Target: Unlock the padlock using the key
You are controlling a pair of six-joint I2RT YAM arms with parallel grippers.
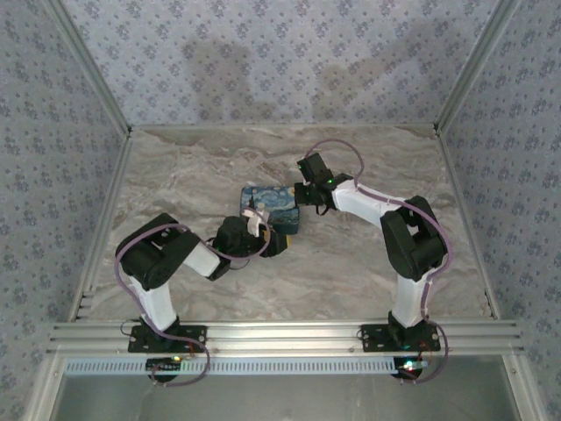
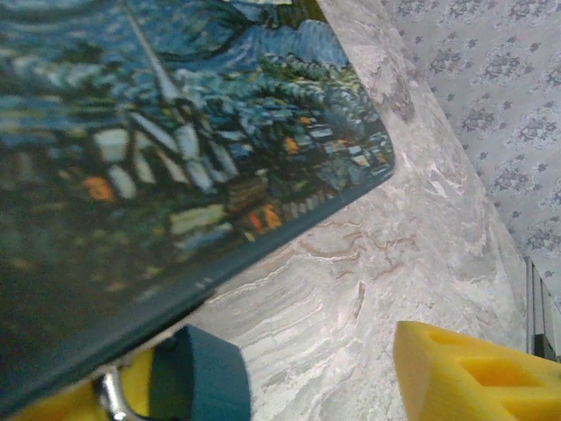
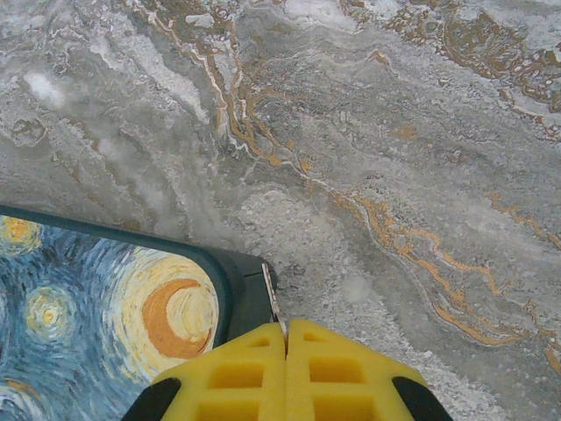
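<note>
The tiny blue padlock (image 2: 197, 379) lies mid-desk, beside the blue-and-yellow painted box (image 2: 175, 149), between your wide-apart left jaws. It seems light, hard and slippery, so pinch its body. Your right jaws clamp the thin silvery key (image 3: 273, 296).

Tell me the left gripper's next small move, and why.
Probably close the left gripper on the blue padlock: its body sits between the yellow pads, beside the painted box's edge, with a clear gap to one pad. The right gripper is shut on a thin metal blade, apparently the key, so steadying the lock seems to come first.
</note>
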